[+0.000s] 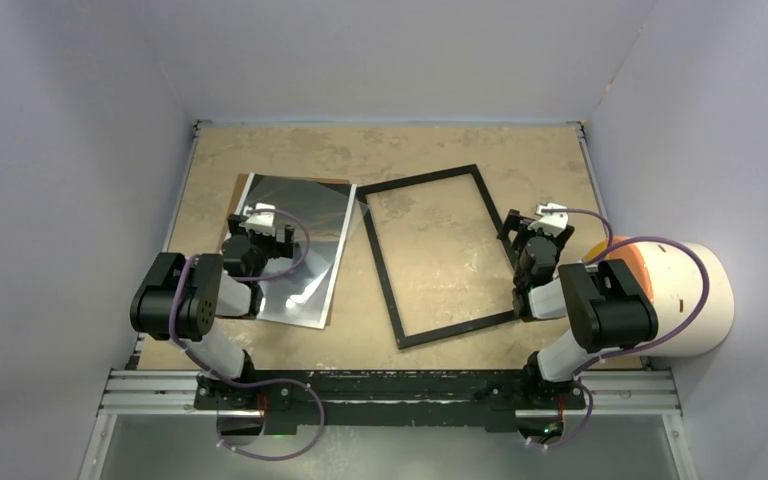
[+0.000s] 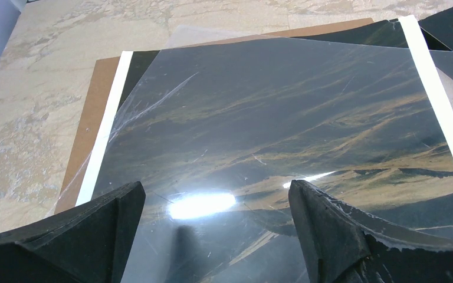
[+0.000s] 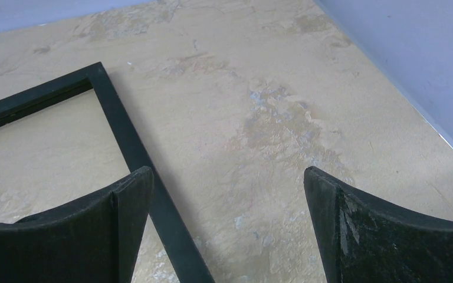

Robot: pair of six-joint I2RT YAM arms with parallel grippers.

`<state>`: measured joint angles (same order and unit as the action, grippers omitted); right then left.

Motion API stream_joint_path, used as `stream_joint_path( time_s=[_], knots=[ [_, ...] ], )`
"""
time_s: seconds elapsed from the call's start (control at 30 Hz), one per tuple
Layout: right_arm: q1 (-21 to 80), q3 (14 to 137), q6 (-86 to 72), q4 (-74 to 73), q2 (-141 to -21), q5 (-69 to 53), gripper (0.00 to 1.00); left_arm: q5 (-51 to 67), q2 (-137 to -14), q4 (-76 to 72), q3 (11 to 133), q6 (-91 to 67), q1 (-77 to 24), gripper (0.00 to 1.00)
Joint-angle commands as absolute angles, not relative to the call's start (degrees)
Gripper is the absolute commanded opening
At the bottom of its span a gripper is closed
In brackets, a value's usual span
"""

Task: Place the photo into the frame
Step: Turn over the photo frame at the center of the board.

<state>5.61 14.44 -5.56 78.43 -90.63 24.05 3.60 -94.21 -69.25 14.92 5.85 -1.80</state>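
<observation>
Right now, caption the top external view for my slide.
Open left gripper above the glossy photo, open right gripper at the right rim of the black frame, on a tan table.

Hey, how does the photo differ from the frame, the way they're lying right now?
The photo is a solid glossy sheet; the frame is an open black rim with table showing through. The photo lies on a brown board under the left tool; the frame lies on bare table beside the right tool. The frame looks larger. Both are rectangles lying flat.
</observation>
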Motion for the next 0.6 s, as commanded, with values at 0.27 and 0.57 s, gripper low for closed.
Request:
stream_joint_path(
  time_s=[0.27, 0.57],
  knots=[
    [5.40, 14.01, -6.63, 79.02, -89.98, 22.83, 0.99, 4.93, -92.41, -71.03, 15.76, 6.11, -1.51, 1.00],
    [12.31, 37.40, -3.14, 37.60, -83.69, 34.32, 0.99, 7.16, -84.14, -19.80, 43.98, 9.86, 0.99, 1.00]
  ],
)
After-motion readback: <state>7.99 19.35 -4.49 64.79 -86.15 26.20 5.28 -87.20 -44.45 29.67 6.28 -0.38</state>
